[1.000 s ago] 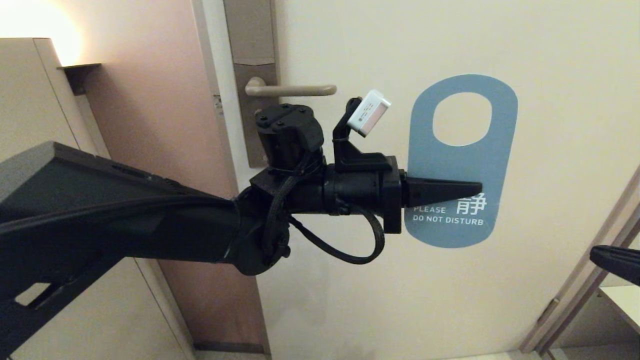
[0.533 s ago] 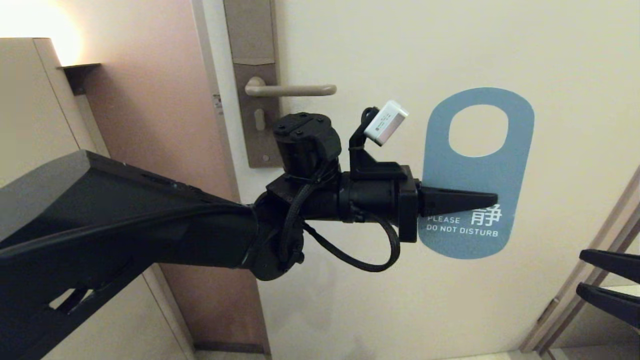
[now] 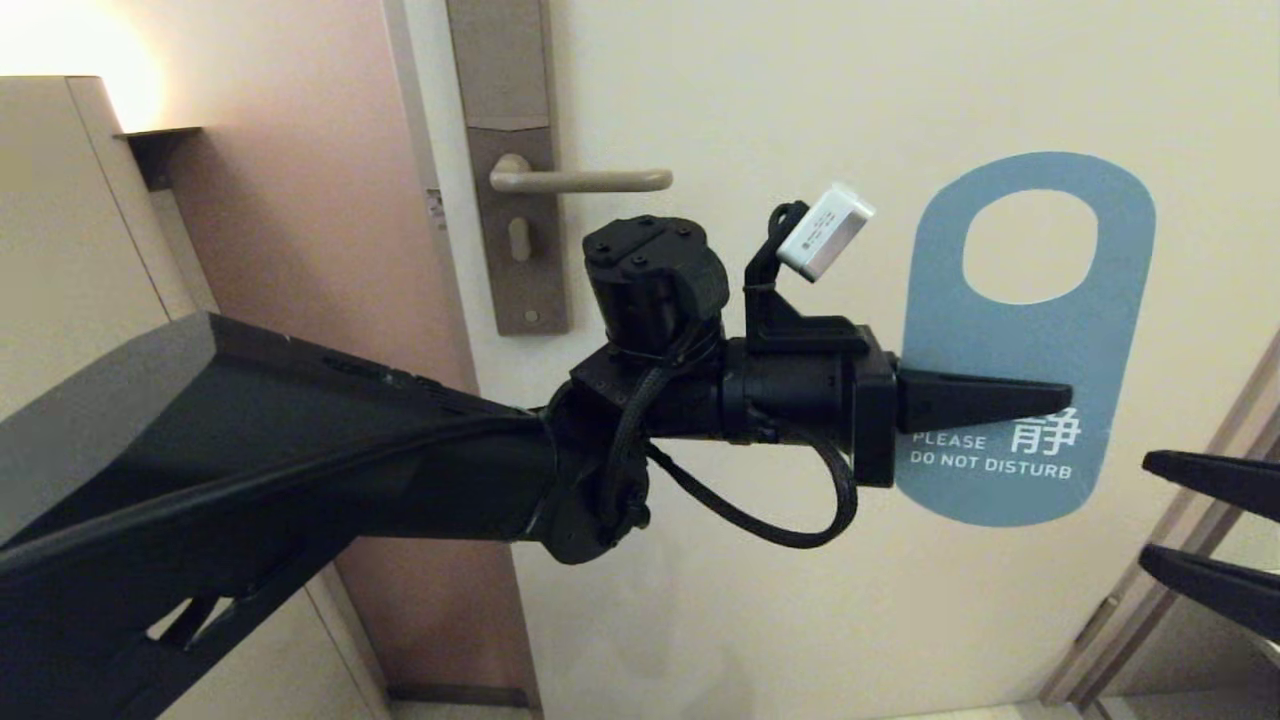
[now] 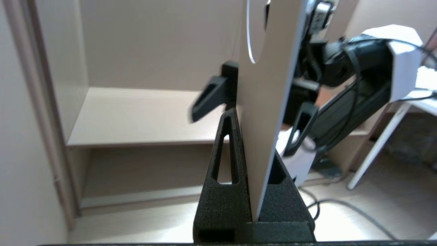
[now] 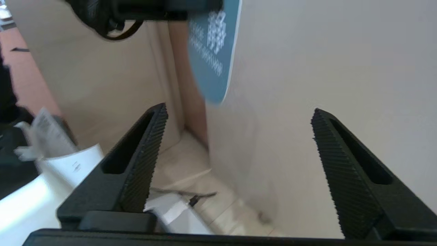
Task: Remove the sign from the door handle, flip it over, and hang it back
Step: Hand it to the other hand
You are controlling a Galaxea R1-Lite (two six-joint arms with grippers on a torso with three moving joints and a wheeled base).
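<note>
Door: the pale door (image 3: 760,90) fills the head view behind both arms, unmoved across the last second.
Left arm: it has swung toward the robot's right, carrying its load farther from the lock plate (image 3: 510,160) — the whole wrist now sits well clear of the lever.
Sign: the sign (image 3: 1030,340), blue "PLEASE DO NOT DISTURB" face toward the head camera, is off the door handle (image 3: 580,180) and has travelled with the arm; it stands upright, hole at the top, held by its lower half.
Left gripper: the left gripper (image 3: 1060,400) is clenched on the sign, one finger on the blue face; the left wrist view shows the card pinched edge-on between both fingers (image 4: 225,164).
Right gripper: the right gripper (image 3: 1215,530) has gone from nearly closed to spread wide and has come in from the lower right edge; it is released, holding nothing, just beside and below the sign's lower end.
Right wrist view: the sign's rounded lower end (image 5: 211,54) hangs ahead of the spread fingers (image 5: 143,150), not yet between them.
Meaning: the removal looks done — my reading is that a hand-over is being set up so the card can be turned to its other face.
Left to do: regrasp, flip, then rehang on the handle.
</note>
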